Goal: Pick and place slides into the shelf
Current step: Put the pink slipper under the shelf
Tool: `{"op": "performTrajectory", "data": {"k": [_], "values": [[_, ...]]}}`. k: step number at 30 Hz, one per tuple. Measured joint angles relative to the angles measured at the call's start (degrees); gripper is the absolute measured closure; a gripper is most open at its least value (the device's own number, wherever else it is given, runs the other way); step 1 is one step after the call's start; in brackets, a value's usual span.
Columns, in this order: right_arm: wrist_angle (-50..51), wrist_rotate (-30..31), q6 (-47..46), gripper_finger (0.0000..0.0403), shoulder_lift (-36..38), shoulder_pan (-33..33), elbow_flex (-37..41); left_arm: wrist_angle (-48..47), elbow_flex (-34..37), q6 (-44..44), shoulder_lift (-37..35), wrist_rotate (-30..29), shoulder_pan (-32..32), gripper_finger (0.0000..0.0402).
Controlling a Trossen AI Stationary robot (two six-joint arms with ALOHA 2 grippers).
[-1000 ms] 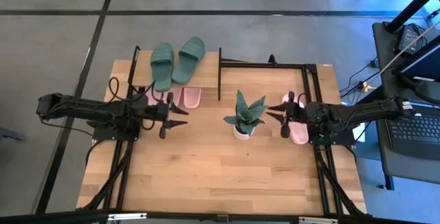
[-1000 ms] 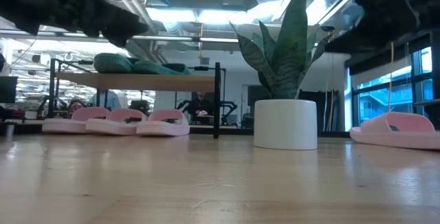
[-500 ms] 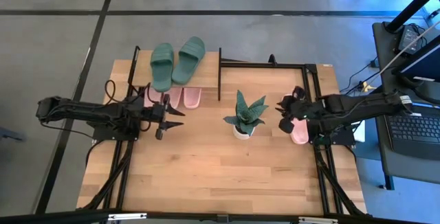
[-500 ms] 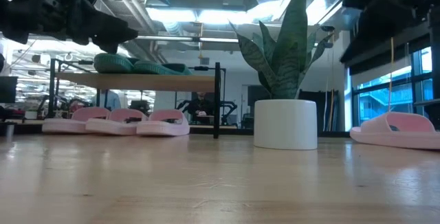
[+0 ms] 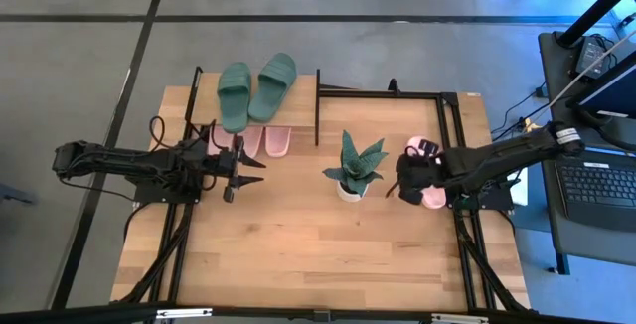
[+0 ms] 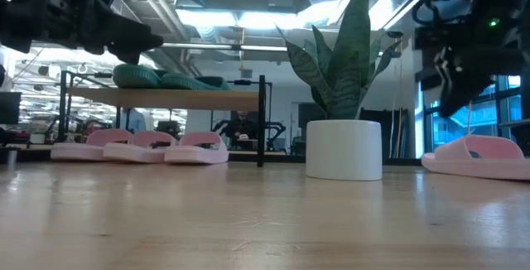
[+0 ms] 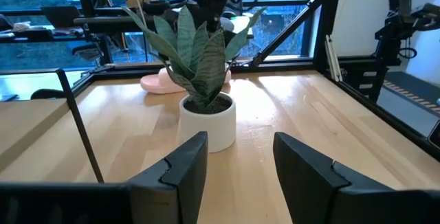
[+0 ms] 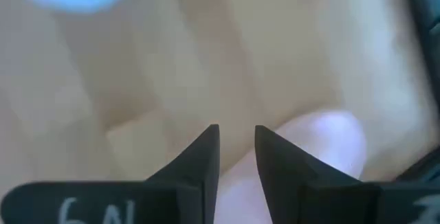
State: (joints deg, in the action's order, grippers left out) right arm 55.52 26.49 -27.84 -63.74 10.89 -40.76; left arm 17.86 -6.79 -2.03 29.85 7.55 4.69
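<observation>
Right gripper point(image 5: 401, 187) fingers parted over pink slide point(image 5: 431, 195) near table's point(image 5: 298, 254) right edge, left gripper point(image 5: 241, 170) empty, fingers apart, beside shelf point(image 5: 298, 93), green slides point(image 5: 254, 89) on top, no readable writing.

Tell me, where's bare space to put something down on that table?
The near half of the table, below the plant and both grippers, is bare. The shelf corner is crowded with slides, and one pink slide lies by the right gripper.
</observation>
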Motion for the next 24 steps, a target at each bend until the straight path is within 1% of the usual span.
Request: {"op": "performTrajectory", "data": {"k": [3,6,10,14,19,21,24], "values": [[4.9,-2.8,-2.0,0.0308,-2.9,1.0,-2.3,-0.7,0.0,0.0,0.0,0.0,0.0,0.0242],[11.1,-2.9,-4.6,0.0308,-4.7,3.2,-4.7,-1.7,0.0,0.0,0.0,0.0,0.0,0.0242],[16.0,-2.9,-6.5,0.0308,-4.9,7.2,-6.4,-3.1,0.0,0.0,0.0,0.0,0.0,0.0242],[17.3,-2.5,-8.2,0.0308,-4.6,11.0,-6.5,-3.1,0.0,-0.1,0.0,0.0,0.0,0.0242],[17.6,-2.7,-16.8,0.0308,-4.6,12.7,-6.5,-3.3,0.0,-0.1,0.0,0.0,0.0,0.0242],[17.8,-4.5,-17.4,0.0308,-4.6,12.7,-6.5,-3.3,0.0,-0.1,0.0,0.0,0.0,0.0242],[17.6,-8.7,-15.1,0.0308,-4.6,12.7,-6.5,-3.3,0.0,-0.2,0.0,0.0,0.0,0.0242]]}}
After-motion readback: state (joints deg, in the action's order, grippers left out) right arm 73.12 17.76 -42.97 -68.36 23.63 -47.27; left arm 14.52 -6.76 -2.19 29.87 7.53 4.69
